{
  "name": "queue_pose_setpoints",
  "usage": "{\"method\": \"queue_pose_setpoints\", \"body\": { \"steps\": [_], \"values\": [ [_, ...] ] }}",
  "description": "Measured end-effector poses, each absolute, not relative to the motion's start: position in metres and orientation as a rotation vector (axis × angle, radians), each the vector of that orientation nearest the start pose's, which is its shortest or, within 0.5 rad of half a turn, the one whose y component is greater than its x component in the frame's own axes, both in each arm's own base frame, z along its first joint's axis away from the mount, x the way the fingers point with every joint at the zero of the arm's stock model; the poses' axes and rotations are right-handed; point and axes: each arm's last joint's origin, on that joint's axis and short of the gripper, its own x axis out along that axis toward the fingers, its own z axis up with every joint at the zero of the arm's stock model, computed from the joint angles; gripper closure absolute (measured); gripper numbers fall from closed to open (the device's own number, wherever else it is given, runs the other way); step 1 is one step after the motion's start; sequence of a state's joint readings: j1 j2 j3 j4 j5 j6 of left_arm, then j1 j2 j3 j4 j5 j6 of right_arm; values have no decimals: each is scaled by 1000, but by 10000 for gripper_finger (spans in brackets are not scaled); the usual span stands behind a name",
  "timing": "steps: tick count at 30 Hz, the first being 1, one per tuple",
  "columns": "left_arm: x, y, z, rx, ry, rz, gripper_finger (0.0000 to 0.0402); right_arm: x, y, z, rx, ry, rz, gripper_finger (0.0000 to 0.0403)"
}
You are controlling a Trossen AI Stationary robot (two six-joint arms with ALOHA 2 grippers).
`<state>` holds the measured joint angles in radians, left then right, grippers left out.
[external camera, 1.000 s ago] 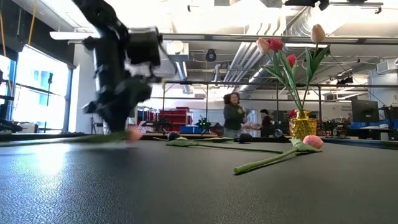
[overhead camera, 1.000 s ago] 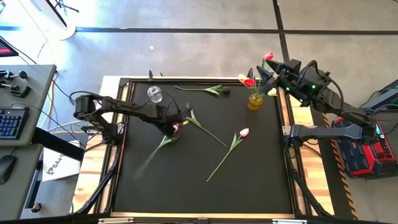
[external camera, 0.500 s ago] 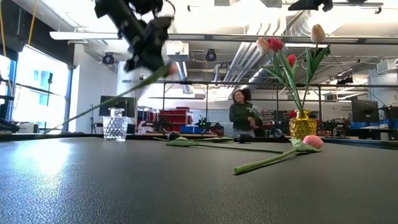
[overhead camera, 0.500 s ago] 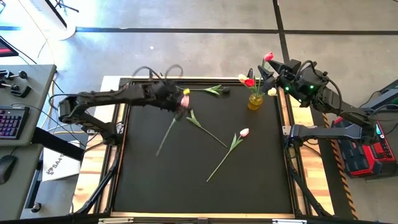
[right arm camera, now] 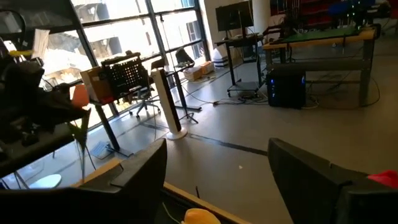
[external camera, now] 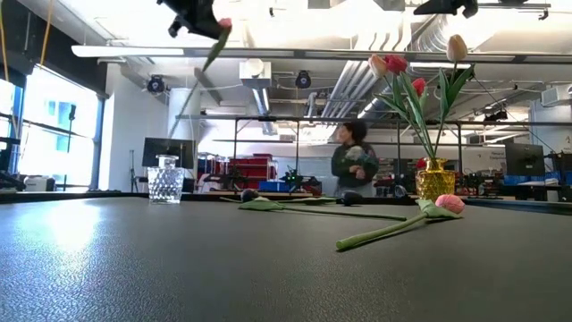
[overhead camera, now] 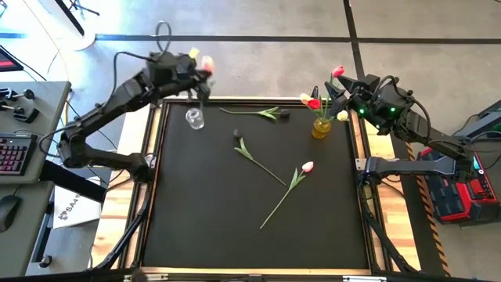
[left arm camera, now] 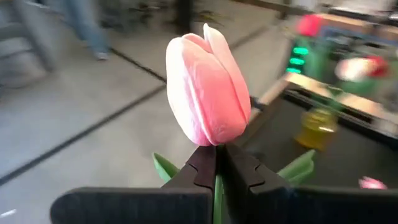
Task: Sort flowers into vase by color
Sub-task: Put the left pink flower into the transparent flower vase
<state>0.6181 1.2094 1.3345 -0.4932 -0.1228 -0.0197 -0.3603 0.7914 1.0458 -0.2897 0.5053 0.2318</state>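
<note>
High view | left gripper [overhead camera: 197,72] clamps pink tulip [overhead camera: 207,63] | stem seemingly near-vertical

Robotics lab on an open industrial floor, as I see it from my feeds.

My bench [overhead camera: 250,235] is a black mat in a wooden frame on bare concrete marked with dark tape lines [overhead camera: 235,37]. At the left edge of the high view sits a desk with a keyboard [overhead camera: 11,153]; at the right edge, a red equipment case [overhead camera: 454,196]. Looking level across the bench, I see exposed ceiling ducts [external camera: 375,72], a monitor [external camera: 165,150] at centre left, red cabinets [external camera: 246,165] behind it and a person [external camera: 355,161] standing mid-frame. The right wrist feed shows tall windows [right arm camera: 124,25] in the upper left and workbenches [right arm camera: 311,43] in the upper right.
</note>
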Motion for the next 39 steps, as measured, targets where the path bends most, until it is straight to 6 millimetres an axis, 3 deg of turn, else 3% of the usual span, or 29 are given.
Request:
{"method": "queue_pose_setpoints", "body": {
  "steps": [10, 23, 32, 39],
  "values": [
    [170, 179, 399, -57, 222, 962, 401, 135, -66, 407, 252, -71, -859, 136],
    [156, 193, 396, -7, 251, 987, 401, 135, -65, 405, 276, -65, -851, 136],
    [158, 199, 357, -77, 274, 992, 401, 135, -65, 405, 293, -73, -851, 136],
    [158, 199, 339, -187, 282, 1017, 390, 135, -65, 408, 296, -105, -847, 136]
  ]
}}
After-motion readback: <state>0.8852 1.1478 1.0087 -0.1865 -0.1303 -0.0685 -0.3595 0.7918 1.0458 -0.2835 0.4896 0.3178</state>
